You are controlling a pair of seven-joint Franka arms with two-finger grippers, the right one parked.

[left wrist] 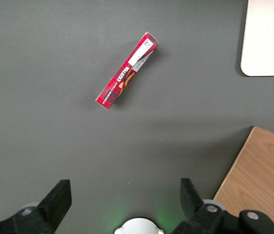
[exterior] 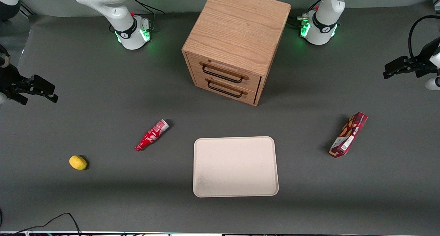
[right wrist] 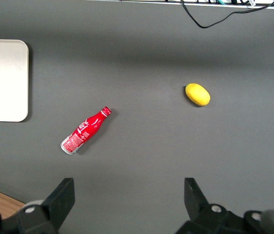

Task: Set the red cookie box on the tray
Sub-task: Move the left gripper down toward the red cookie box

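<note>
white lettering on the red cookie box (left wrist: 127,71) too small to read, white script on the red bottle (right wrist: 84,130) at lower left of the right wrist view also unreadable, gripper (left wrist: 125,201) unmarked

Red cookie box (exterior: 348,134) flat on table, angled; cream tray (exterior: 235,191) well apart, empty.

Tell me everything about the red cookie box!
The red cookie box is long, narrow, dark-red cardboard with orange cookie pictures, white lettering and a white label near one end. It lies flat and slanted on the grey table, toward the working arm's end, apart from the tray. Nothing touches it; the open end effector hovers above.
</note>
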